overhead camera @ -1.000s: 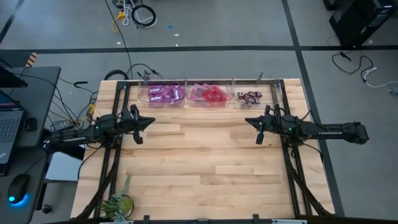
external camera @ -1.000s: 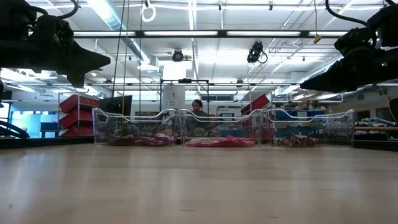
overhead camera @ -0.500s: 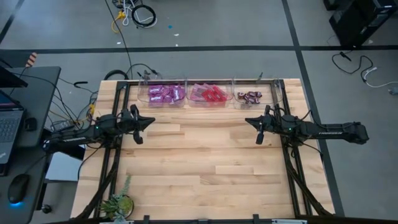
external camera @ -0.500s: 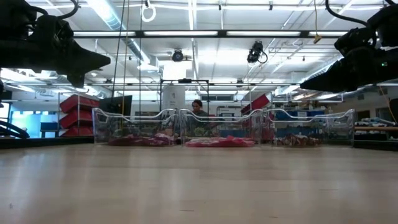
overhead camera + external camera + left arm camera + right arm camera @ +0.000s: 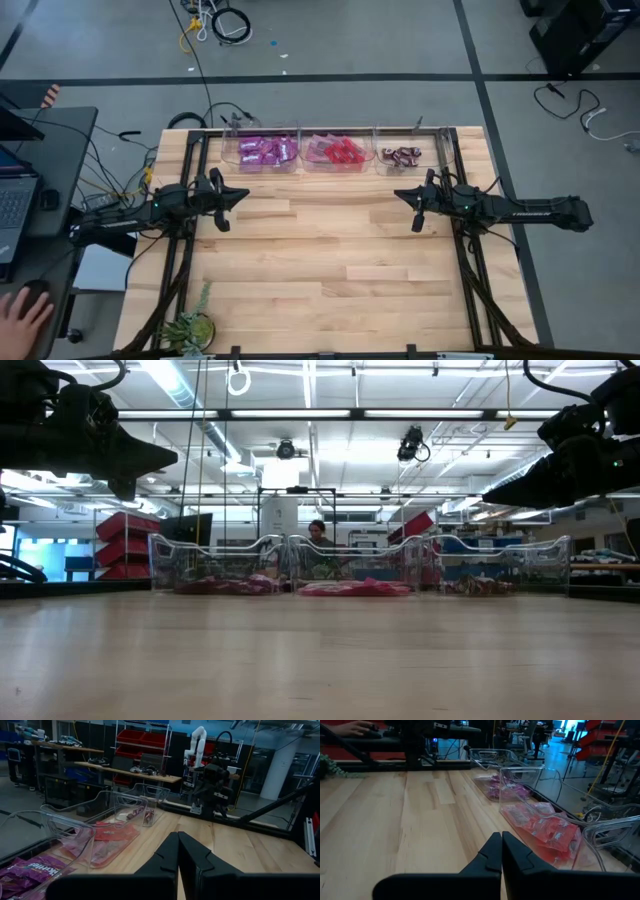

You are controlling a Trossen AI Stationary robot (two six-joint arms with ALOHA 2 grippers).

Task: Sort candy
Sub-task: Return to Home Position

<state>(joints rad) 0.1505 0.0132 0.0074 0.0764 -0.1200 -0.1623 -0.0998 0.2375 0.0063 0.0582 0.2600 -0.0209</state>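
The left tool [image 5: 243,193] hovers over the left side of the surface [image 5: 330,270], the right tool [image 5: 398,195] over its right side. Each has its fingers pressed together and holds nothing. Well apart from both, three clear bins [image 5: 165,565] along the far edge hold purple candy [image 5: 265,150], red candy [image 5: 338,152] and dark brown candy [image 5: 400,155].

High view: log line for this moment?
left gripper shut, empty | right gripper shut, empty | purple candy, red candy, brown candy: one clear bin each

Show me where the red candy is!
Seen from above, the red candy lies in the middle clear bin, between the purple candy and the brown candy.
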